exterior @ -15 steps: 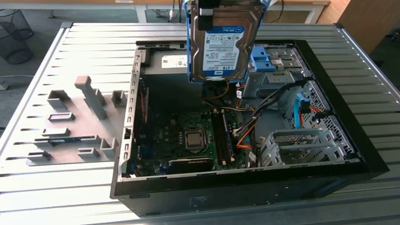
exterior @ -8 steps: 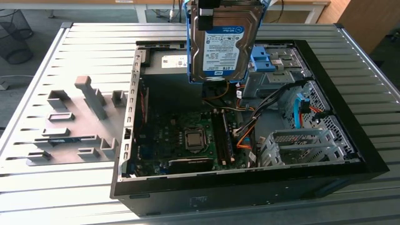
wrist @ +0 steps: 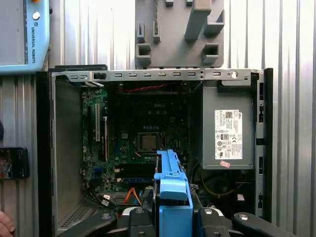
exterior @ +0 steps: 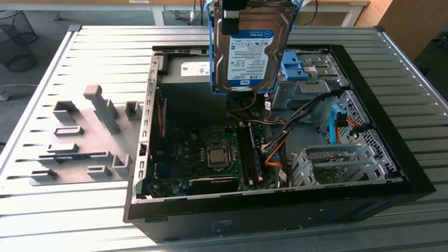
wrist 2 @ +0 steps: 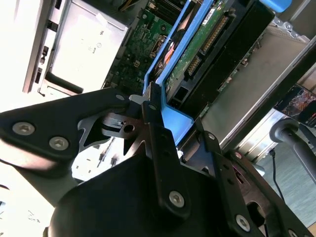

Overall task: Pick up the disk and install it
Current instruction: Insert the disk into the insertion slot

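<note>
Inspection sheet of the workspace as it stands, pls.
Surface: grey slatted metal table, open black computer case lying on it.
Job's things: silver metal hard drive in blue plastic rails, held above the case, not installed.
Clutter: grey plastic fixture with slots beside the case; empty blue plastic brackets inside the case.
Grippers: black gripper shut on the drive's rails.
Cables: orange and black cables inside the case.
Surroundings: wire mesh bin on the floor.

Open case [exterior: 280, 223]: free room above, where the disk [exterior: 248, 52] hangs clear. Inside: cable bundle [exterior: 274, 149], drive cage [exterior: 336, 165] and blue brackets [exterior: 295, 67] crowd one end.
</note>
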Robot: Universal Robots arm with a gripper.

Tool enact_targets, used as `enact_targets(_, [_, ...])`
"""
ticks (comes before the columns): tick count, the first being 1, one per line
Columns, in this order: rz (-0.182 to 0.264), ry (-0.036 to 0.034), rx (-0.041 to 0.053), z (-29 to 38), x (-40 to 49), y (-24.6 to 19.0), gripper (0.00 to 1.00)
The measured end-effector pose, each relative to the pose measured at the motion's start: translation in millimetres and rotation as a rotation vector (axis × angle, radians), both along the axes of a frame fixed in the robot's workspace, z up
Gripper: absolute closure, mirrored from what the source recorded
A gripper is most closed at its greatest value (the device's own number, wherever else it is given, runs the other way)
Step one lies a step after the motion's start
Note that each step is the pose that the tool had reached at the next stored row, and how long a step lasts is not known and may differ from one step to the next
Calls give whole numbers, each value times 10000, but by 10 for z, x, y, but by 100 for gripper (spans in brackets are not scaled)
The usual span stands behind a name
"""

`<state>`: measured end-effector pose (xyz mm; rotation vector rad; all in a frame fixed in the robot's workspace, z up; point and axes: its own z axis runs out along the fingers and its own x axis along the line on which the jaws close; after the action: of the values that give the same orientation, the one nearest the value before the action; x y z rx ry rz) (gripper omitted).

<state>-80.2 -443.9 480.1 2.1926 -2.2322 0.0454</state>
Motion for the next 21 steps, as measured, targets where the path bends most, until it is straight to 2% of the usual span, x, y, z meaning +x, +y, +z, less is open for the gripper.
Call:
enact_targets(2, [-2,2,-2,1,0,-40,64])
enact_targets(8, [-1,1,-1,0,0,-207,64])
enact_targets(11, [-1,1,0,0,0,-274,64])
enact_targets(13, [-2,1,-1,0,-1,-294,64])
enact_targets(21, [-1,1,-1,0,0,-302,64])
